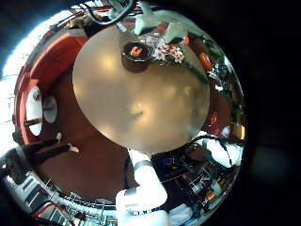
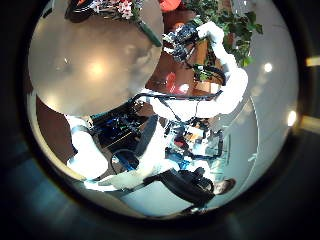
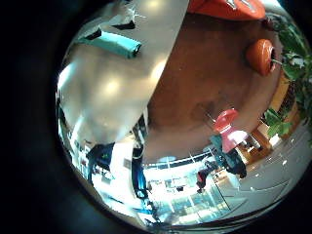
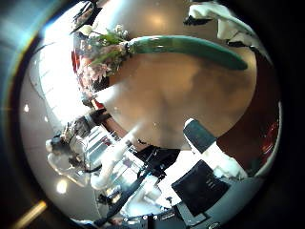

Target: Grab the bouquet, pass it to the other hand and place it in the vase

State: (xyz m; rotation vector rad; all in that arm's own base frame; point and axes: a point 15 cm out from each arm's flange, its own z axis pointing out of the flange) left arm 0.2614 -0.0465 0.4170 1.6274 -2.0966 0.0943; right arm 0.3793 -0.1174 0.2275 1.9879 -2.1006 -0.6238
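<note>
The bouquet lies flat on the round table, flower heads at one end and a long wrapped stem at the other. It fills much of the right thumb side palm view, so my right hand hovers close over it, fingers spread and apart from the stem. The stem also shows in the right little finger side palm view. The vase stands upright on the table right beside the bouquet. My left hand is high above the table, and its fingertips show.
The right arm reaches in over the table's edge. Chairs and a potted plant stand on the floor around the table. An arm base stands at the table's rim.
</note>
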